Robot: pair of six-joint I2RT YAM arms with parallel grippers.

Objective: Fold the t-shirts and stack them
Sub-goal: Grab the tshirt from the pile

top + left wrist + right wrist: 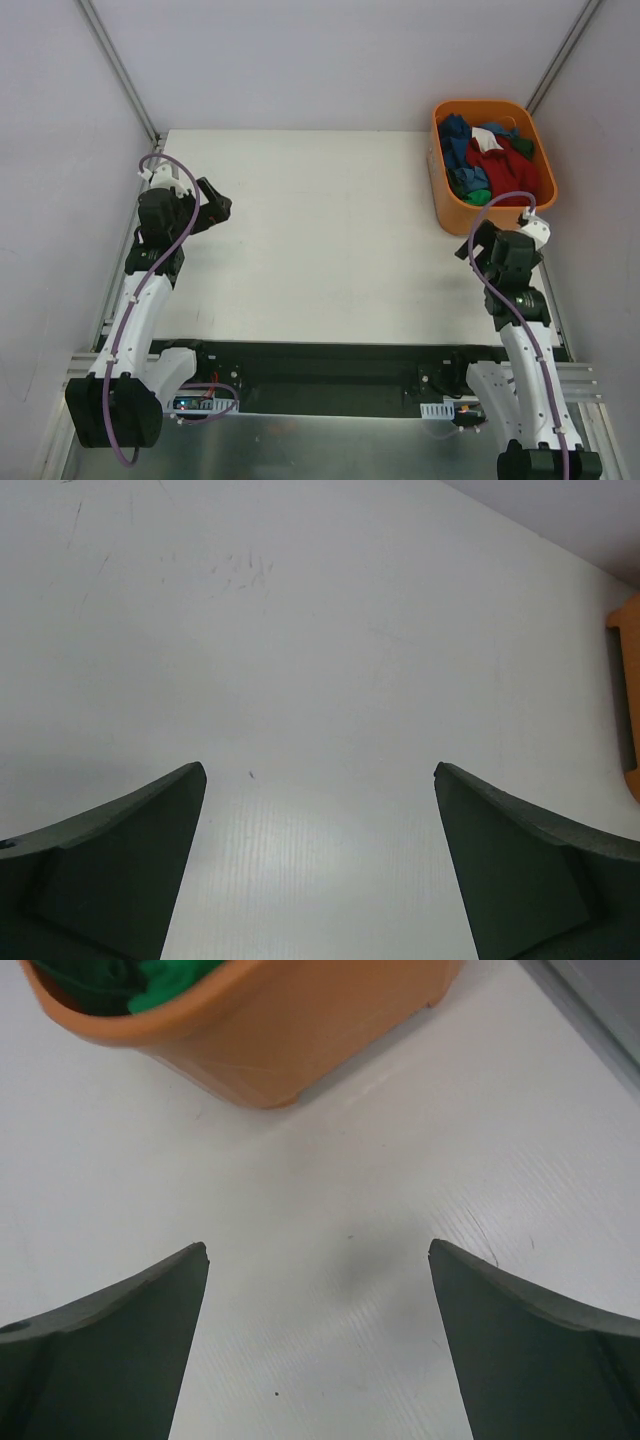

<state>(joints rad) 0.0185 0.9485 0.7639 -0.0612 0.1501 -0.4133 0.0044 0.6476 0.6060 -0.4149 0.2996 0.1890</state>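
The t-shirts [487,156] lie crumpled in a heap inside the orange tub [444,205] at the back right: blue, red, white and green cloth. A bit of green shirt [165,977] shows over the tub's rim in the right wrist view. My right gripper [318,1250] is open and empty just in front of the tub, in the top view [487,240] near its front edge. My left gripper [320,770] is open and empty over bare table at the far left, in the top view [218,205].
The white table top [320,240] runs between the arms. The tub's side [628,695] shows at the right edge of the left wrist view. Grey walls and metal rails [118,70] close in the back and sides.
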